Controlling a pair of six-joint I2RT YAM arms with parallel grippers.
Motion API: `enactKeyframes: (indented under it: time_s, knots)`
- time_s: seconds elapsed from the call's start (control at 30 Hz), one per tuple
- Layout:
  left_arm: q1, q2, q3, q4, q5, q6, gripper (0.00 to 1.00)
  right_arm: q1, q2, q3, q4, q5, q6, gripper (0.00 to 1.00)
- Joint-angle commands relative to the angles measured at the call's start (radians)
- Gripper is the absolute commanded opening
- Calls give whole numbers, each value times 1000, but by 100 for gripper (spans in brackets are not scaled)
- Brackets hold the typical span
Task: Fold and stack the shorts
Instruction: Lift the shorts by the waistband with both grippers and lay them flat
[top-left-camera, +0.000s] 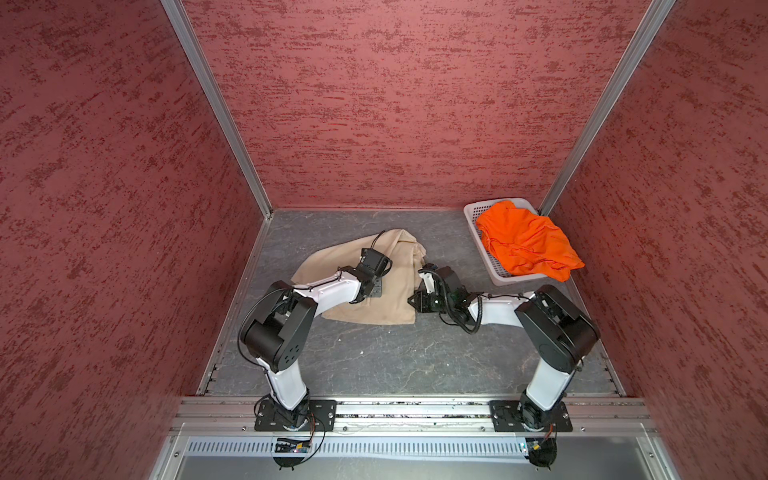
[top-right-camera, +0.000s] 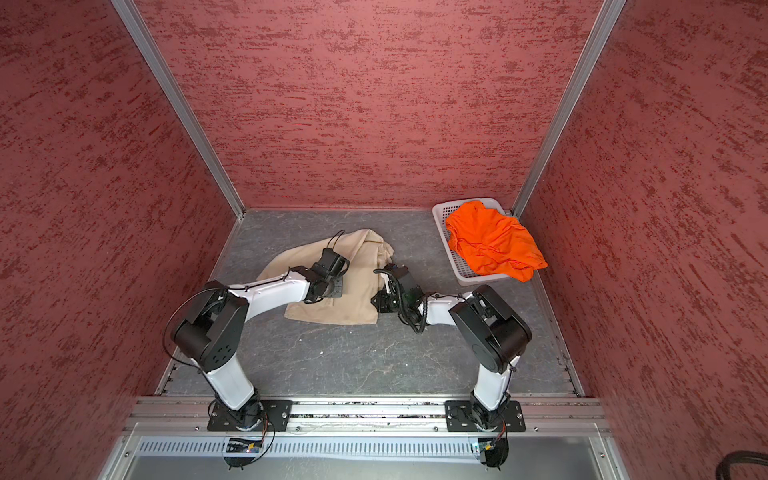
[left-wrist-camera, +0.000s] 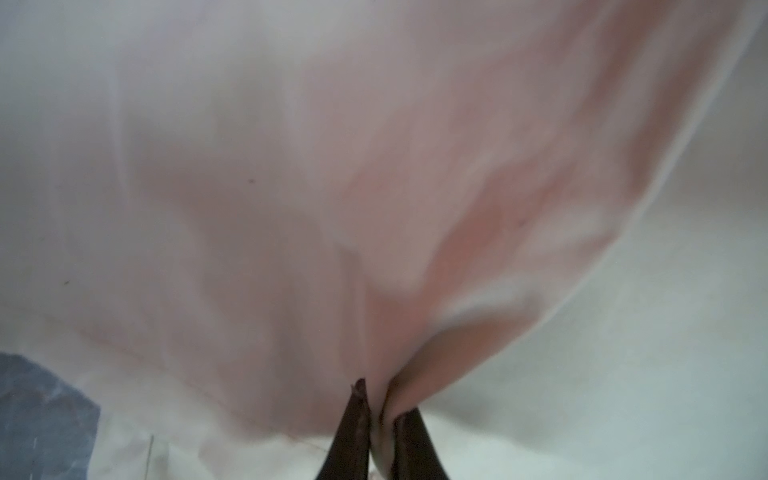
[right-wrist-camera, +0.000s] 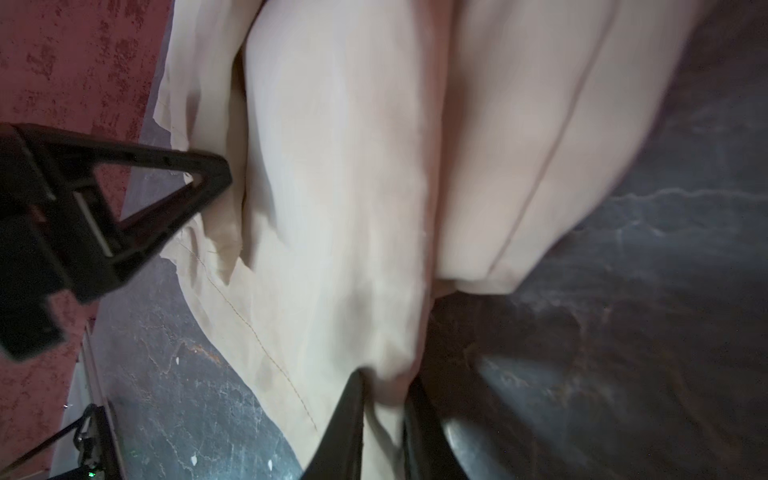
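The beige shorts (top-left-camera: 395, 299) (top-right-camera: 357, 299) lie rumpled on the grey floor, left of centre in both top views. My left gripper (top-left-camera: 376, 286) (top-right-camera: 336, 286) presses down on their middle. It is shut, pinching a fold of the beige cloth (left-wrist-camera: 376, 395). My right gripper (top-left-camera: 414, 302) (top-right-camera: 376, 301) sits at the shorts' right edge, shut on a bunch of the same fabric (right-wrist-camera: 386, 386). The right wrist view also shows the left gripper (right-wrist-camera: 124, 199) on the cloth. The orange shorts (top-left-camera: 523, 241) (top-right-camera: 492, 243) lie crumpled in the basket, spilling over its right rim.
A white perforated basket (top-left-camera: 478, 241) (top-right-camera: 446, 245) stands at the back right corner against the red wall. Red textured walls enclose the floor on three sides. A metal rail (top-left-camera: 415, 409) with both arm bases runs along the front.
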Motion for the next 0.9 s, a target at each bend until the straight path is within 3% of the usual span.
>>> enactKeyframes:
  time_s: [0.0,0.2,0.33,0.63,0.77,0.87]
  knots:
    - [7,-107,30,-76,-78,54,0,-27,-68,22,17,-11,-11,3]
    - [70,-264,119,-195,-85,140,0,-95,-246,132,-205,25,-160,0]
    - [117,-351,237,-282,-90,223,0,-147,-354,287,-425,91,-335,0]
    - [175,-453,456,-454,-109,380,0,-204,-415,675,-779,268,-649,0]
    - [189,-478,505,-510,-89,380,0,-207,-419,823,-856,319,-691,0]
    - [232,-502,484,-495,1,345,0,-208,-440,877,-854,324,-691,0]
